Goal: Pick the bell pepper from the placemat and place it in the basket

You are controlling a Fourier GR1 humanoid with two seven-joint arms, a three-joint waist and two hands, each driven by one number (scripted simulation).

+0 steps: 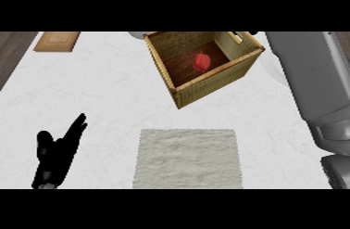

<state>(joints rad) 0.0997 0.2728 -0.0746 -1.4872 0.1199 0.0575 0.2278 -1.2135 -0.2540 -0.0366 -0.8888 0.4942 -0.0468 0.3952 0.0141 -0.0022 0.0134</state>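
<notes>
- Red bell pepper [202, 61] lay on the dark wooden floor of the basket [217, 79], roughly in the middle of it, touching none of the walls.
- That basket was a square, open-topped box with woven tan walls and a light wooden rim; it stood on the white counter [103, 89] turned at an angle, one corner pointing toward the lower edge of the view.
- Grey-beige placemat [187, 158] lay flat on the counter below the basket, well apart from it, with nothing resting on it.
- Left hand [58, 156] showed at the lower left, left of the placemat and clear of it; its black fingers were straight and lying close together, pointing up and to the right, thumb set apart on the left, holding nothing.
- Right forearm [314, 79], grey, ran down the right side of the view from the top, just beside the basket's right corner.
- Right hand itself was out of view, so its state could not be told.
- Small light-brown wooden board [57, 41] lay at the top left of the counter, far from everything else.
- Dark wooden surface [10, 52] bordered the counter along the left edge.
</notes>
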